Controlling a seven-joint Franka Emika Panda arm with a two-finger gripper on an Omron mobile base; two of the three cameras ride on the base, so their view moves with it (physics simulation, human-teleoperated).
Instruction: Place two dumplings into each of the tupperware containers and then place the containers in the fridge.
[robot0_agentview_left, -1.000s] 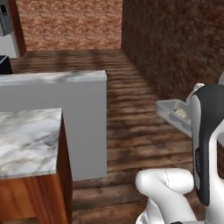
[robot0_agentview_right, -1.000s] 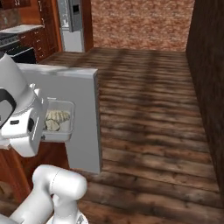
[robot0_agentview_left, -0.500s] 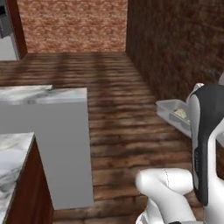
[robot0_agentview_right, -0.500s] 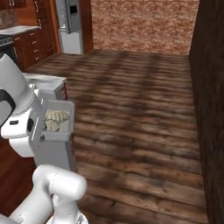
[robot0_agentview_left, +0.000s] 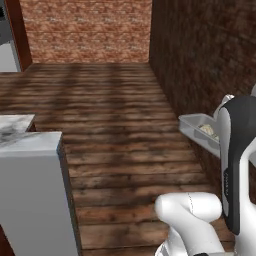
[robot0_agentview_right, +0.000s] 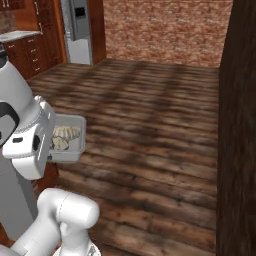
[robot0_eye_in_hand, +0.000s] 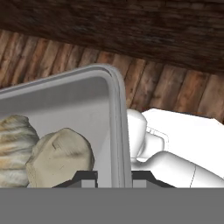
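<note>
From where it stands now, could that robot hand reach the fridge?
Probably not. The fridge stands far off across open wooden floor, and the hand is shut on the container close to the robot.

Grey translucent tupperware container (robot0_eye_in_hand: 87, 94), pale beige-tan dumplings (robot0_eye_in_hand: 61, 155)

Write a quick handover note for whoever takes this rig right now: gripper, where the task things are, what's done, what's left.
Gripper: shut on the tupperware container, clamping its rim, carried above the wooden floor.
Dumplings: two lie inside this container.
Fridge: far across the room in the right base view.
Done: this container is filled and lifted.
Left: drive to the fridge, set it inside; no second container is in view.
</note>
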